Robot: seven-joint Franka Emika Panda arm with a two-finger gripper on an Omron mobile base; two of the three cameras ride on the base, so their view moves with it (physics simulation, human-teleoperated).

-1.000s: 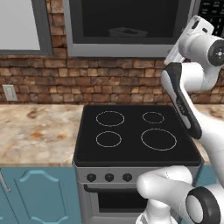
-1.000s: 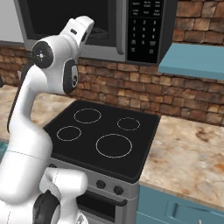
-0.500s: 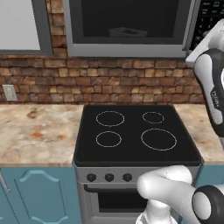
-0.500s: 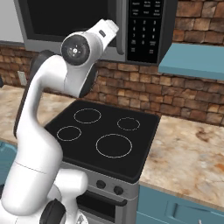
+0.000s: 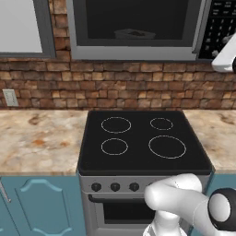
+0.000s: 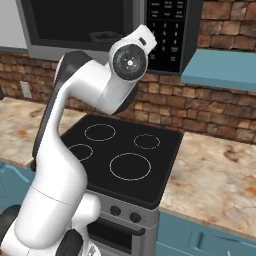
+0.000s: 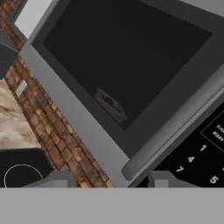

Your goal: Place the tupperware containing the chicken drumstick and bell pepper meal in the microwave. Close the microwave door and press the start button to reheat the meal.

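A tupperware (image 5: 133,33) sits inside the shut microwave (image 5: 138,27); the empty end effector's (image 7: 107,179) fingers stand apart.

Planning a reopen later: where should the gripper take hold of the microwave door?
Take the long bar handle along the microwave door's keypad-side edge, coming straight from the front. It stands proud of the flat panel, so the fingers can straddle it across its width.

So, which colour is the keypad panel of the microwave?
Black, with small white markings; the keypad panel shows best in the right base view.
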